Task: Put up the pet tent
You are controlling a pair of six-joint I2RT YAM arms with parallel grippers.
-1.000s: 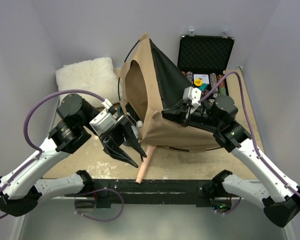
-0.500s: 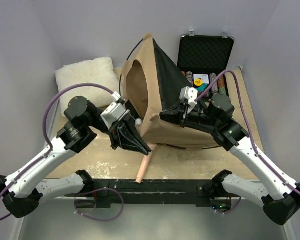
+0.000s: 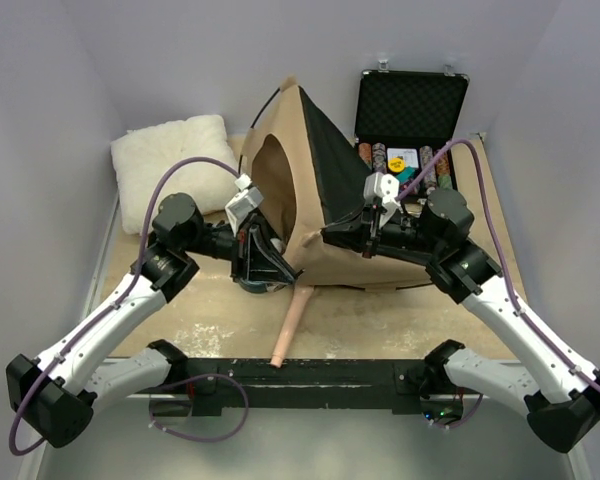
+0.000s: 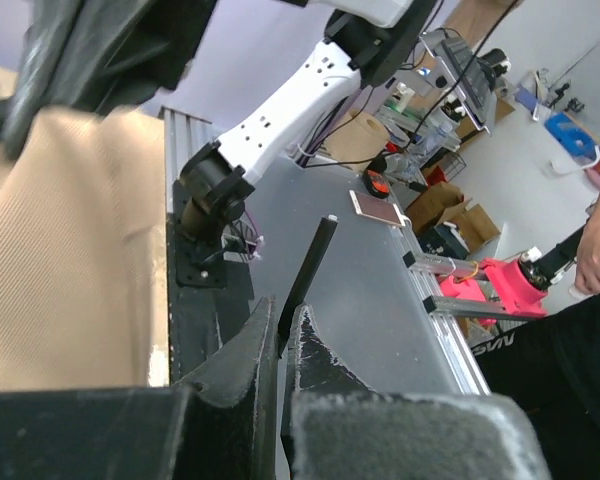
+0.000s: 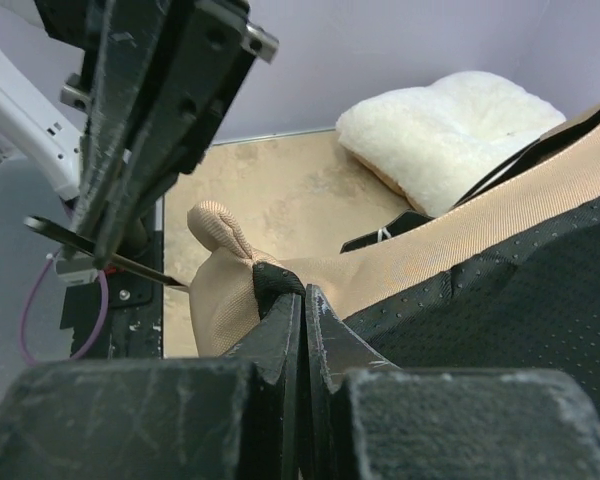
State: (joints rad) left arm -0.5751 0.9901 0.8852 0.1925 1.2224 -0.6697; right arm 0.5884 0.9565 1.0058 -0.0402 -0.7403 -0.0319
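Pet tent [image 3: 325, 170] stands half-raised in the middle of the table [image 3: 200, 320], toward its far edge. My right gripper [image 5: 302, 300] is pinching its tan front corner, and my left gripper [image 4: 283, 320] is pressed together on a thin dark pole [image 4: 310, 262]. Light, floppy fabric and a springy, slippery pole, I reckon, so I'd hold it by the hems and pole ends.

Left arm: I reach forward and to my right, elbow bent.
Left gripper [image 3: 285, 270]: my fingers are pressed together on a thin dark pole [image 4: 310, 265].
Right arm: I stretch leftward toward the middle.
Right gripper [image 3: 326, 232]: my fingers pinch a fold of the pet tent [image 5: 440, 245].
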